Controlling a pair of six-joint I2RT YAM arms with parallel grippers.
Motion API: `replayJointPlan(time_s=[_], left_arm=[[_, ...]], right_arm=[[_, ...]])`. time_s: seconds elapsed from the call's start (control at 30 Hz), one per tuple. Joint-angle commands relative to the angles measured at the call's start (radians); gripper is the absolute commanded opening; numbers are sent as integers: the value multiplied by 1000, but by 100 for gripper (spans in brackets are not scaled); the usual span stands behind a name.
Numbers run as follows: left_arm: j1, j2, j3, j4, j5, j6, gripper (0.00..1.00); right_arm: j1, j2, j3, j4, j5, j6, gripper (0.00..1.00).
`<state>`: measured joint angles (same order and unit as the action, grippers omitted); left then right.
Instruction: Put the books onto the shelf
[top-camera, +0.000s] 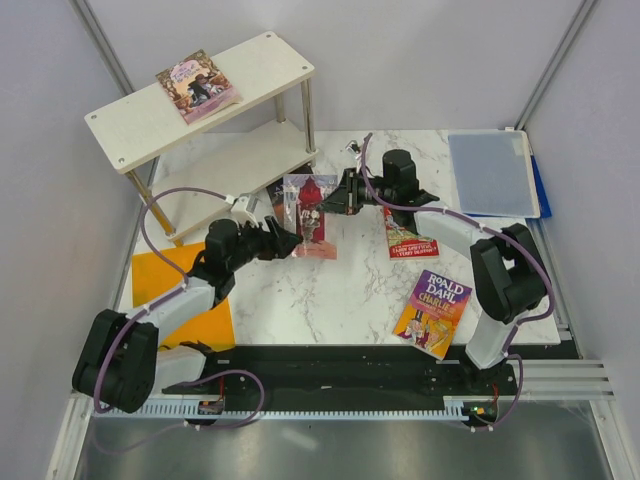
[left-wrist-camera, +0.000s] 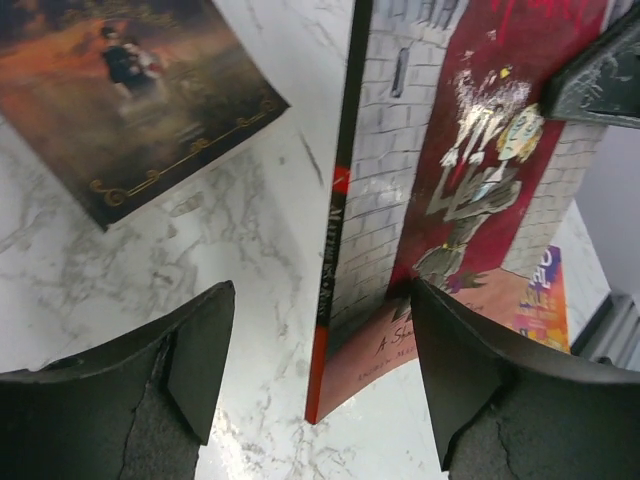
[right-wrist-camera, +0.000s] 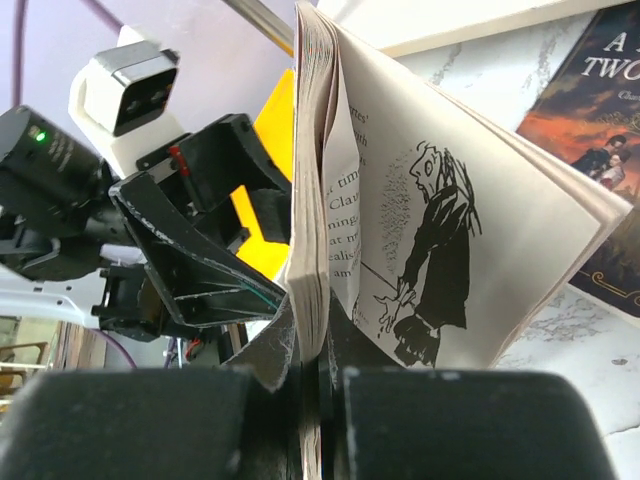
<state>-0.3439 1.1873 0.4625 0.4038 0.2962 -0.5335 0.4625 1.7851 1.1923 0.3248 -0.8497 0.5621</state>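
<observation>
Upright at mid-table, the red-covered book (top-camera: 311, 212) is clamped by the right gripper (top-camera: 338, 196), the left gripper (top-camera: 290, 240) spread wide at its spine; 1 pink book (top-camera: 197, 86) lies on the top board of the shelf (top-camera: 255, 62).

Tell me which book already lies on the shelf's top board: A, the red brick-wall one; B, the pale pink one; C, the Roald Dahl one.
B: the pale pink book lies flat on the top board of the shelf; the Roald Dahl book lies on the table, and the red book is held upright by the right gripper.
</observation>
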Motion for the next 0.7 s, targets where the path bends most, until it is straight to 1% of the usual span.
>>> replayJointPlan(time_s=[0.0, 0.07, 0.13, 0.2, 0.3, 0.33, 0.37, 0.4, 0.47, 0.5, 0.53, 0.57, 0.6, 0.63, 0.67], left_arm=[[3, 46, -4, 242, 168, -17, 77], [5, 57, -7, 295, 208, -48, 75], [2, 70, 1, 306, 236, -60, 72], [2, 69, 1, 308, 251, -62, 63], [2, 63, 5, 282, 262, -54, 37], [0, 58, 7, 273, 267, -51, 16], [0, 58, 16, 242, 270, -48, 7], [-1, 55, 21, 225, 271, -36, 2], [-3, 35, 31, 199, 267, -28, 2], [-3, 26, 39, 154, 264, -11, 2], [-4, -1, 51, 124, 256, 3, 2], [-4, -14, 74, 90, 232, 10, 2], [-3, -34, 93, 22, 218, 36, 2], [-4, -47, 116, -29, 187, 52, 2], [-4, -75, 177, -75, 169, 82, 2]], right_arm=[[5, -53, 20, -30, -58, -44, 0], [5, -49, 27, -20, -61, -38, 0], [5, -43, 36, -17, -61, -31, 0], [5, -35, 55, -18, -60, -31, 0], [5, -20, 85, -24, -57, -30, 0], [7, -15, 93, -20, -55, -25, 0], [5, -7, 104, -18, -55, -21, 0], [5, -4, 110, -21, -52, -21, 0], [5, 3, 131, -46, -42, -40, 0], [5, 2, 138, -61, -28, -51, 2], [5, 2, 141, -81, -16, -62, 7], [5, -7, 139, -85, 18, -68, 32], [5, -16, 136, -92, 43, -86, 43], [5, -35, 132, -114, 73, -99, 60], [5, -47, 121, -124, 122, -125, 66]])
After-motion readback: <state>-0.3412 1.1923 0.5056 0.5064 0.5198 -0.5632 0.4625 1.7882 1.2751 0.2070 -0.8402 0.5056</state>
